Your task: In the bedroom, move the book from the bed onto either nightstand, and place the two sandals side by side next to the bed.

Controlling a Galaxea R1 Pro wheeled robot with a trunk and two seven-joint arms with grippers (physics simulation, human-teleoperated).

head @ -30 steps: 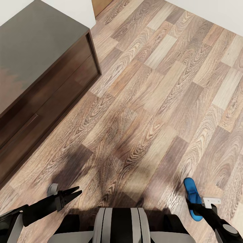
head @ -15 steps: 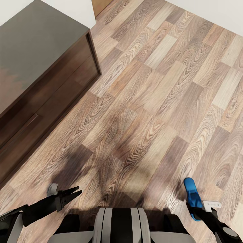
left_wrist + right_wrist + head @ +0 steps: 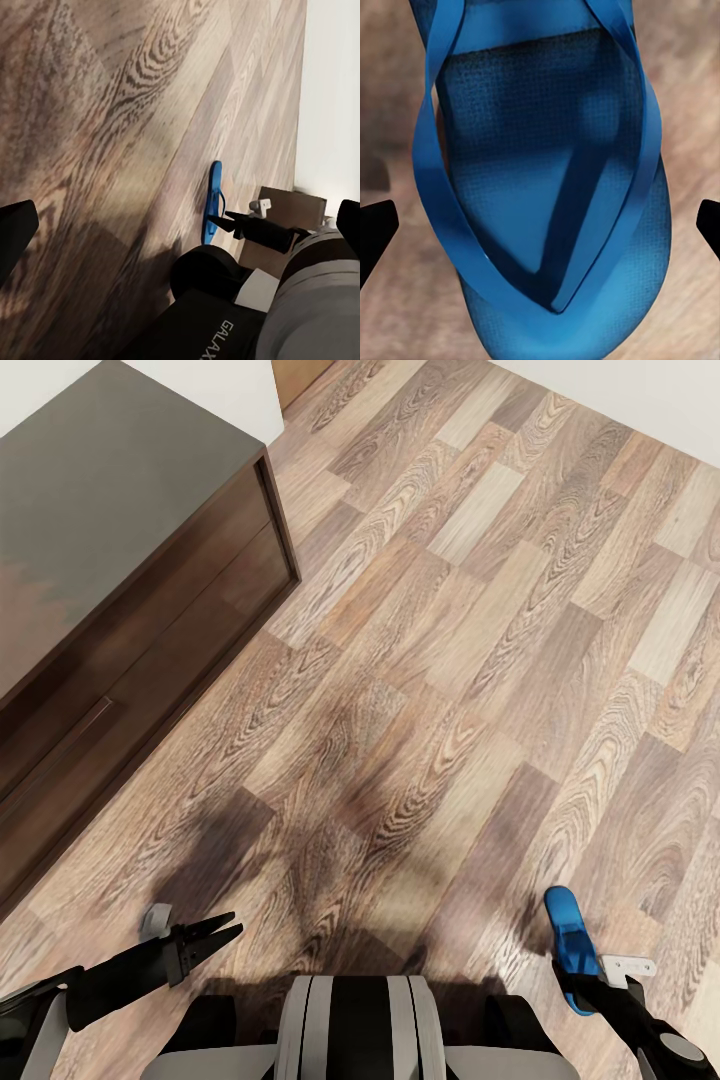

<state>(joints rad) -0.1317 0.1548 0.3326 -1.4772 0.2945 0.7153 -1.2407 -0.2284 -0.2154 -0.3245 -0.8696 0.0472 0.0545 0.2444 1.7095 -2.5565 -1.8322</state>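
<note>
One bright blue sandal (image 3: 568, 935) lies on the wood-plank floor at the lower right of the head view. My right gripper (image 3: 580, 984) hovers over its near end, open. In the right wrist view the sandal (image 3: 540, 150) with its thin toe straps sits between the two widely spread fingertips (image 3: 375, 232). My left gripper (image 3: 228, 928) is open low at the left with nothing in it. The left wrist view looks across the floor to the sandal (image 3: 214, 195) and the right gripper (image 3: 219, 223). The book, the bed and the nightstand are out of view.
A long, low dark brown wooden cabinet (image 3: 120, 560) with drawer fronts stands at the left against a white wall (image 3: 230, 390). Another white wall (image 3: 640, 400) runs along the upper right. Wood-plank floor (image 3: 450, 660) stretches between them. The robot's base (image 3: 350, 1030) is at the bottom.
The right arm drew back slightly toward the robot over the sandal's near end, then held still. The sandal and the left arm have not moved.
</note>
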